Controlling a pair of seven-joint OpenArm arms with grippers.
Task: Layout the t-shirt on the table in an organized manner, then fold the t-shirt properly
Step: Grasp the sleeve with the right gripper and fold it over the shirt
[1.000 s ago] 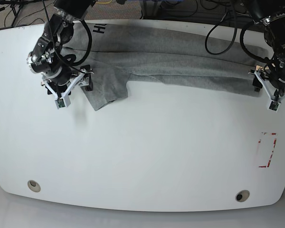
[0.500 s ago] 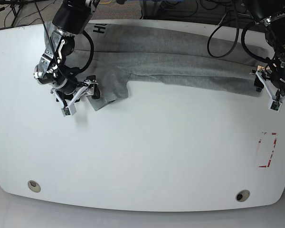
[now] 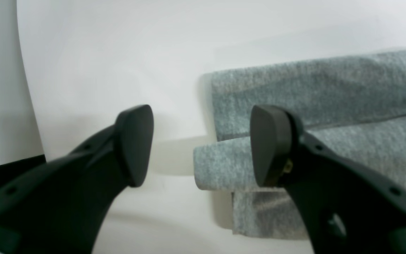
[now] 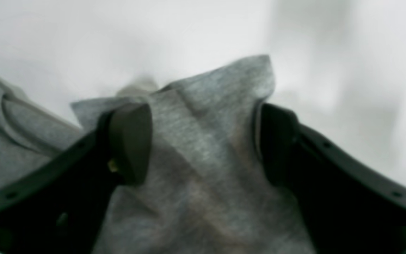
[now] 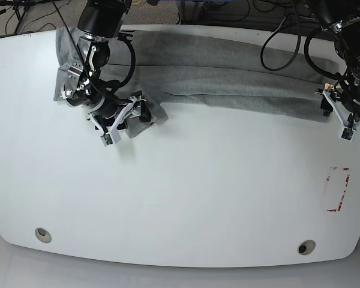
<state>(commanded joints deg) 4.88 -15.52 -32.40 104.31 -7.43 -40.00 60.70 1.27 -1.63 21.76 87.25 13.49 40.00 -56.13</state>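
My right gripper (image 5: 121, 122) has slid in along the table (image 5: 186, 198), jaws spread around the shirt sleeve, maybe touching it. The t-shirt (image 5: 228, 78) lies bunched along the far edge. My left gripper (image 3: 199, 148), jaws spread, waits at the hem.

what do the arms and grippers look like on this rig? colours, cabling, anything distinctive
Both arms are black, with loose black cables looping beside them. Near each wrist, white bracket-like struts flare out around the gripper. The left gripper and right gripper have the same jaws: dark, matte, curved arms with small holes along them, ending in flat, rounded, paddle-shaped pads. A small yellow mark shows on one jaw of each gripper.
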